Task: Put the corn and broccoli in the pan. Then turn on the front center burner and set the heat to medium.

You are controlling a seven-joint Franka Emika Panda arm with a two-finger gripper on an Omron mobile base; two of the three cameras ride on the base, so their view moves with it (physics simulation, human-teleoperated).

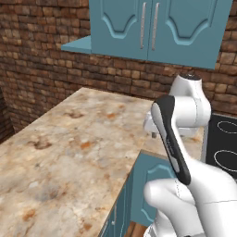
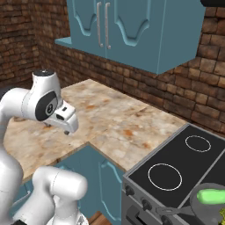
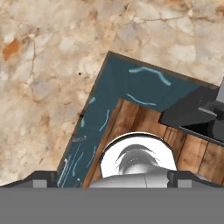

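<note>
Corn point(image 2: 212, 196) sits in the pan point(image 2: 200, 212) at about five o'clock in the right base view, at the near end of the black cooktop point(image 2: 176, 163), with the broccoli point(image 2: 223, 216) just beside it at the frame edge. Gripper point(image 2: 67, 130), jaws spread wide and empty, hangs over the floor in front of the marble counter point(image 2: 110, 118), well apart, at nine o'clock.

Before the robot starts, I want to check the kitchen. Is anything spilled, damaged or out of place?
Nothing stands out. The bright green cob-shaped corn already lies in the round dark grey frying pan at the black glass cooktop's near edge; the marbled stone counter shows no spill.
</note>
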